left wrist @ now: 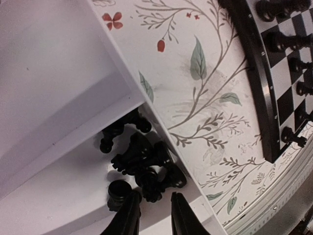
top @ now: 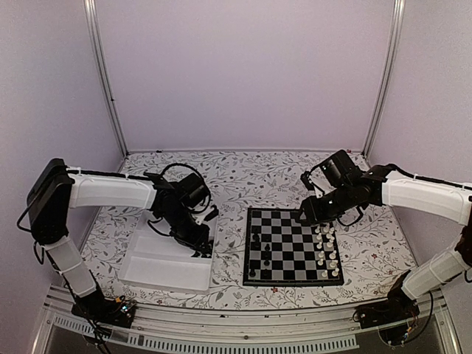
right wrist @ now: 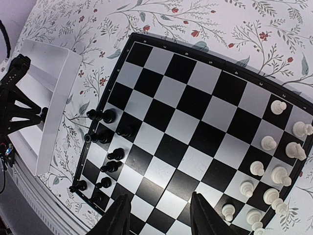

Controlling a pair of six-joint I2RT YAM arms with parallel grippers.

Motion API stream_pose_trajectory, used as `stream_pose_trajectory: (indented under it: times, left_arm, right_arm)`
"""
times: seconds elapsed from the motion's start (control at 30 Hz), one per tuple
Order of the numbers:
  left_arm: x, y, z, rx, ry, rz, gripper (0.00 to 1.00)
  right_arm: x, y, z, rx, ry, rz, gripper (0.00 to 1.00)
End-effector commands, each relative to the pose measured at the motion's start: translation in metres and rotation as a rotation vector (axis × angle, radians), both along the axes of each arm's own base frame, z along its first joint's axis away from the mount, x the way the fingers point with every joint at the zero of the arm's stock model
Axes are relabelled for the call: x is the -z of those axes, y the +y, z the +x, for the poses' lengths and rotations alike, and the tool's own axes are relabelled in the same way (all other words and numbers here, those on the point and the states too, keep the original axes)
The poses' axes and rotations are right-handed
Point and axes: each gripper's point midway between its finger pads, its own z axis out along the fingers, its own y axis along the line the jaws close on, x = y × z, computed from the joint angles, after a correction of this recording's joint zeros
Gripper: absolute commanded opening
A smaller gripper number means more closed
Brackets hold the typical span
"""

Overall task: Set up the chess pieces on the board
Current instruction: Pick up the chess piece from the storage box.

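Chess pieces (left wrist: 142, 166), tiny glossy black plastic w/ slim stems and round bases, lie heaped in the corner of the white shallow tray (left wrist: 58, 98) nearest the board (right wrist: 195, 122), just ahead of the left claw (left wrist: 154, 215), whose thin dark fingers stand slightly parted w/ nothing btwn them. More black ones sit along the board's tray-side squares and white pieces (right wrist: 274, 171) along the opp. side; the board is flat, chequered, thin black border, near the front edge of the floral-print desk (top: 243, 173). Right claw (right wrist: 159, 215) hovers over the board, fingers spread, empty.
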Motion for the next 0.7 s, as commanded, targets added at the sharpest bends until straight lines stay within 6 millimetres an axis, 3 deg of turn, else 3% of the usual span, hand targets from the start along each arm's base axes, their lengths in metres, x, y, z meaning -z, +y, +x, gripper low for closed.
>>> stream_pose_trajectory:
  times: [0.0, 0.3, 0.67]
  left_arm:
    - [-0.001, -0.001, 0.004, -0.002, -0.006, 0.021, 0.25]
    - [0.009, -0.004, 0.005, 0.0, 0.023, 0.036, 0.19]
    - [0.012, 0.001, -0.002, 0.004, 0.059, 0.064, 0.18]
  right_arm:
    - [-0.004, 0.001, 0.002, 0.003, -0.016, 0.02, 0.44]
    - [-0.004, 0.001, 0.003, -0.002, -0.018, 0.015, 0.44]
    - [-0.001, 0.002, 0.003, -0.005, -0.013, 0.016, 0.44]
